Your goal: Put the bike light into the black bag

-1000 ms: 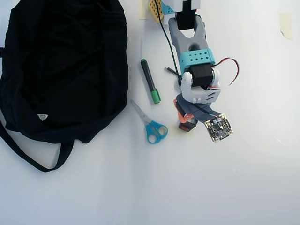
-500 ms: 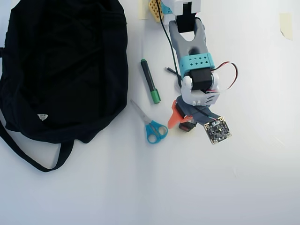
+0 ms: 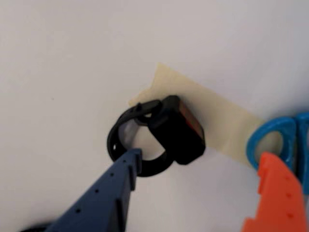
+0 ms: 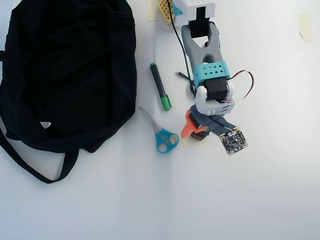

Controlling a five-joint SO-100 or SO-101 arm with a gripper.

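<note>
Half the bike light (image 4: 201, 134) hidden overhead beneath the open hand (image 4: 196, 128)

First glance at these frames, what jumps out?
The big black bag fills the upper left of the overhead view, with blue-handled scissors and a green-capped marker lying between it and the arm. In the wrist view the end effector hangs open over the bike light, blue finger at the light's strap ring, orange finger on the other side. The light sits on a strip of tape.

In the overhead view, the arm is covering most of the bike light (image 4: 201, 134); the frame's left edge is cropping the black bag (image 4: 70, 75).
</note>
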